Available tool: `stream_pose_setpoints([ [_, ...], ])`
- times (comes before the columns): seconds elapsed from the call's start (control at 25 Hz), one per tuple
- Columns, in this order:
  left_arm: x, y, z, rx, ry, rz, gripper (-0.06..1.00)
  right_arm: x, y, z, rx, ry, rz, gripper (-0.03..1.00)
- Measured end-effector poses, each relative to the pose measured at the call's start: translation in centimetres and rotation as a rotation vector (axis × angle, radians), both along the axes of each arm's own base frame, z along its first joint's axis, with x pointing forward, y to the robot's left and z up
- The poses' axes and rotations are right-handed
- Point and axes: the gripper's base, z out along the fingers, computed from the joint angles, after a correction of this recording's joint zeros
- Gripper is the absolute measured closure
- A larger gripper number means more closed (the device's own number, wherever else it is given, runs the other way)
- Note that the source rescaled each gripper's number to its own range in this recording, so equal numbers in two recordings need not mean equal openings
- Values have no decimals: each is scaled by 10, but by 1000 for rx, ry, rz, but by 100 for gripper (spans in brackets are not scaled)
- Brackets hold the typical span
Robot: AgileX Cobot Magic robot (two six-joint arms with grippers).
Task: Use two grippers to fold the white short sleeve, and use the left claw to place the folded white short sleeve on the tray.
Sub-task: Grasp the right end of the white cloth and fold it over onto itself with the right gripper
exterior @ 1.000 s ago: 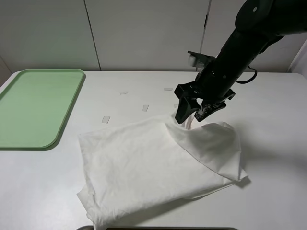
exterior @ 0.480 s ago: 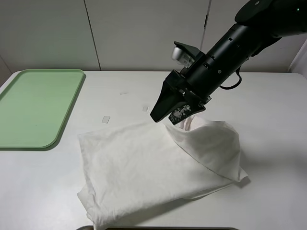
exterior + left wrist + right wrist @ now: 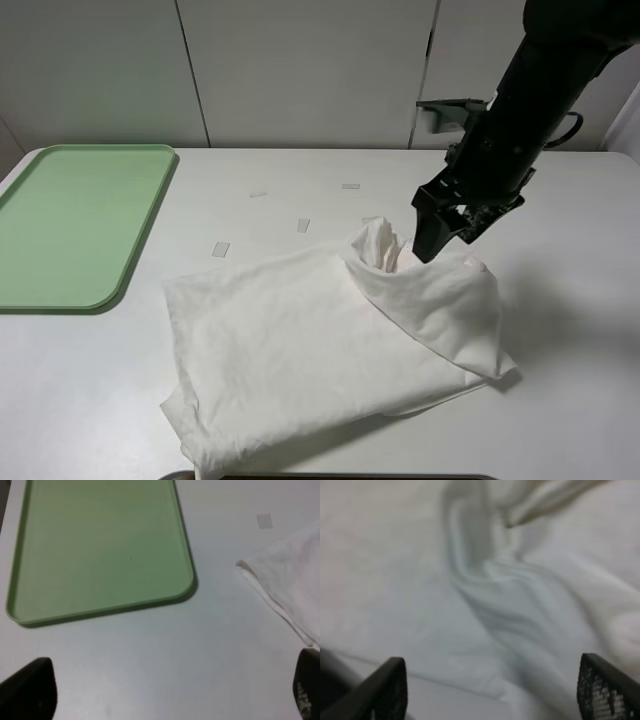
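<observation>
- Lying loosely folded on the white table (image 3: 570,420), the thin white cotton T-shirt (image 3: 300,350) has a bunched peak, so folding looks unfinished; the flat pale green plastic tray (image 3: 70,225) waits well apart.
- Beside that peak the right black claw (image 3: 440,238) hangs wide, gripping nothing.
- Near the tray's corner the left black claw (image 3: 167,695) is spread wide, empty.

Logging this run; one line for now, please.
white short sleeve: partly folded, on table | right tool: open over its raised bunch | left tool: open, near tray | tray: no shirt yet
</observation>
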Motion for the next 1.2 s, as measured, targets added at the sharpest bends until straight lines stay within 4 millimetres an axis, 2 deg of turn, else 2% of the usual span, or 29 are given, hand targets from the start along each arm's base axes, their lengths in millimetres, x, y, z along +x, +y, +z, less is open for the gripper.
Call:
stream_pose_setpoints([
  [0.2, 0, 0, 0, 0, 0, 0, 0, 7, -27, 13, -116, -86, -101, 21],
  [0.24, 0, 0, 0, 0, 0, 0, 0, 11, -42, 14, -172, -105, -160, 21],
  [0.36, 0, 0, 0, 0, 1, 0, 0, 18, -61, 12, -240, -144, -245, 21],
  [0.48, 0, 0, 0, 0, 1, 0, 0, 17, -74, -3, -248, -168, -329, 17],
  [0.56, 0, 0, 0, 0, 1, 0, 0, 13, -79, -16, -236, -168, -361, 5],
  [0.64, 0, 0, 0, 0, 1, 0, 0, 4, -82, -32, -230, -149, -374, -1],
  [0.76, 0, 0, 0, 0, 1, 0, 0, -3, -82, -42, -209, -130, -397, -3],
  [0.92, 0, 0, 0, 0, 1, 0, 0, -7, -75, -44, -168, -102, -427, -3],
  [1.2, 0, 0, 0, 0, 1, 0, 0, -17, -32, -41, 17, 11, -506, -3],
])
